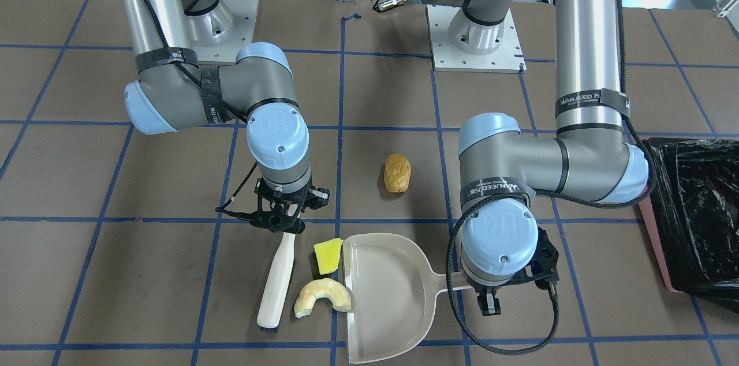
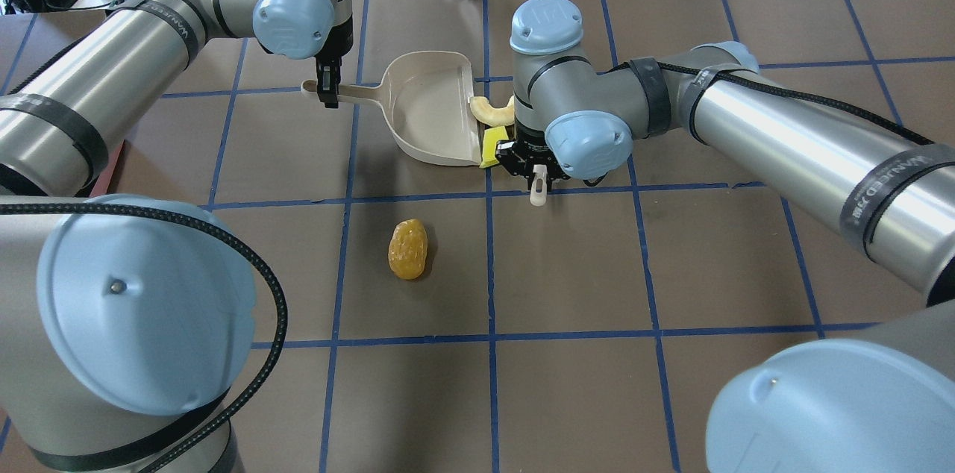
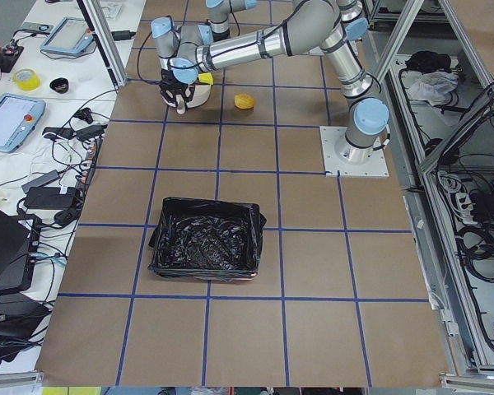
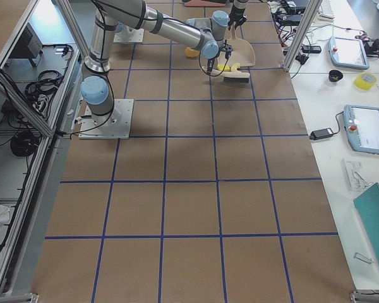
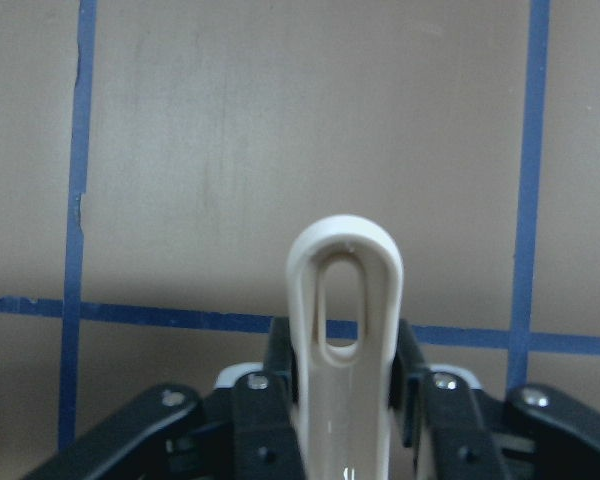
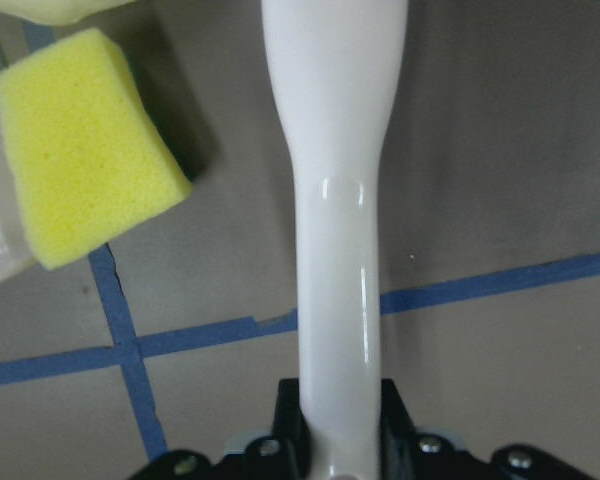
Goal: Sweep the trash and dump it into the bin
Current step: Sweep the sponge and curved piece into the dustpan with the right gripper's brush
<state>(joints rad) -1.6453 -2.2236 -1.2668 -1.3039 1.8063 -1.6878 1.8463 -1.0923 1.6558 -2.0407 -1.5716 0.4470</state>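
My left gripper point(image 1: 488, 303) is shut on the handle of the beige dustpan point(image 1: 387, 297), which is held tilted, its handle raised off the table; the handle also shows in the left wrist view point(image 5: 345, 330). My right gripper point(image 1: 283, 221) is shut on the white brush point(image 1: 277, 285), bristles down at the far end. The yellow-green wedge point(image 1: 328, 255) and the pale crescent point(image 1: 322, 297) lie between the brush and the pan's open lip, the crescent touching the lip. The golden-brown lump point(image 1: 397, 173) lies apart, nearer the robot. The bin point(image 1: 698, 221) stands on my left.
The arms' mounting plates point(image 1: 476, 37) are at the table's robot side. The bin with its black bag point(image 3: 206, 247) stands well away from the dustpan along the table. Benches with tablets and cables point(image 3: 33, 123) run along the operators' edge.
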